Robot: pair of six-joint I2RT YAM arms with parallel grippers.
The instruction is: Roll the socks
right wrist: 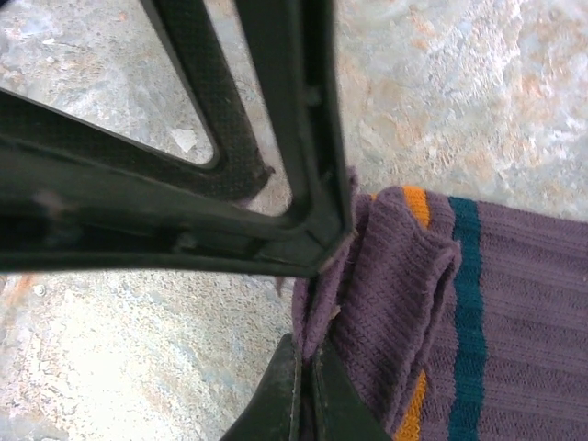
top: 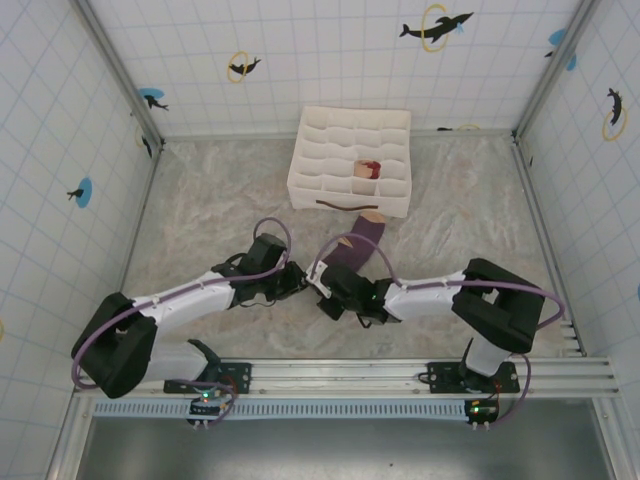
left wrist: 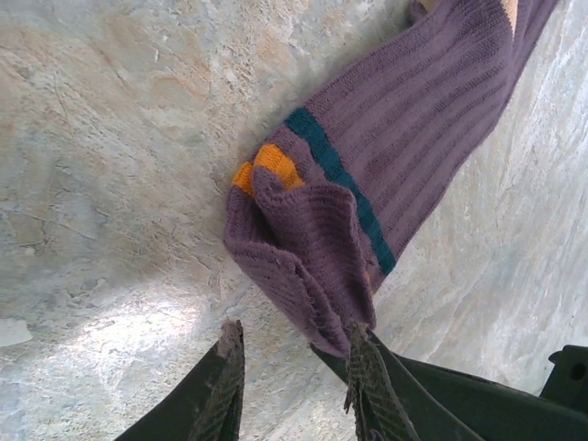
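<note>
At the bottom of the right wrist view, the right gripper [right wrist: 308, 372] is pressed together on the folded cuff end of the purple sock [left wrist: 386, 175], with a pinch of doubled knit held between its tips. Just beside it, the left gripper [left wrist: 294, 340] is spread part-way with nothing clamped, and one of its fingers [left wrist: 367, 377] is touching the edge of the fold. The sock is laid on the marbled table [left wrist: 110, 138]. Its started fold lies low in the centre of the top view, and its tan-orange end reaches up toward the front wall of the organiser box [top: 395, 205]. Farther up, a red sock [top: 367, 170] is lodged in one compartment toward the right of that box, apparently already bundled.

The purple sock is judged light, limp and stretchy, so no shape is likely to be kept unless it is pinned. A released fold can be expected to spring open. Hold is best taken across the full thickness of the folded cuff, near its middle, rather than on a single layer or the loose edge.
</note>
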